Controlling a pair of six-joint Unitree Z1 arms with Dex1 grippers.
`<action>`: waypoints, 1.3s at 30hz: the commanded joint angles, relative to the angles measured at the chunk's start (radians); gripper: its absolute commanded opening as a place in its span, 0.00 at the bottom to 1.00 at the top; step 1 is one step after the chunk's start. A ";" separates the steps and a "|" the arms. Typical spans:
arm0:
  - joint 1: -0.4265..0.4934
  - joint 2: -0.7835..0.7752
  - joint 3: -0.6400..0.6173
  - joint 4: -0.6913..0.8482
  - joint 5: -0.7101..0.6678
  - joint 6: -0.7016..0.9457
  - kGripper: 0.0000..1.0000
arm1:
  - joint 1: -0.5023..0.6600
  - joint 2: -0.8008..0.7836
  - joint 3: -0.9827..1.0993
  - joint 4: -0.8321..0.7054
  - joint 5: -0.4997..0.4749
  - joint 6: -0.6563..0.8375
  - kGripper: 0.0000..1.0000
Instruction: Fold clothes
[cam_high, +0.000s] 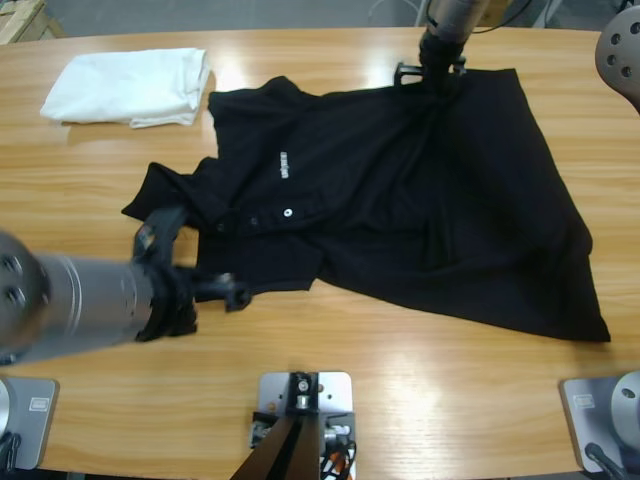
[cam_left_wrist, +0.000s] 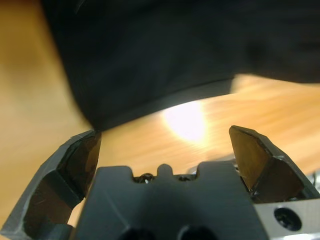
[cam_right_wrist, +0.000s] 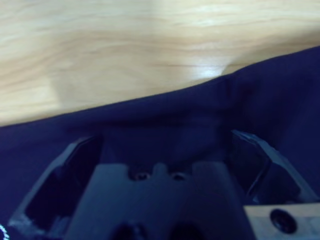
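A white folded garment (cam_high: 130, 88) lies near the table's (cam_high: 420, 400) far left corner. The left gripper (cam_left_wrist: 165, 150) sits at the near-left part of the table, jaws spread wide and empty, just at a sleeve edge of the black polo shirt (cam_high: 400, 190), which sprawls across the table's middle. At the shirt's far edge, the right gripper (cam_right_wrist: 162, 150) stands over the fabric, jaws parted with cloth between them

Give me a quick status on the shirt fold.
Left gripper open at the black polo shirt edge. Right gripper open over its far hem. White folded garment lies apart.
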 joint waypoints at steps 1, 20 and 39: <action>0.069 -0.027 0.024 -0.082 -0.048 0.125 1.00 | -0.005 -0.231 0.128 0.078 -0.006 -0.195 1.00; -0.217 0.017 0.720 -0.947 0.297 -0.867 1.00 | -0.092 -0.708 0.697 -0.043 -0.029 -0.236 1.00; -0.044 0.048 0.841 -1.249 0.116 -0.377 0.97 | -0.115 -0.745 0.897 -0.170 -0.002 -0.237 1.00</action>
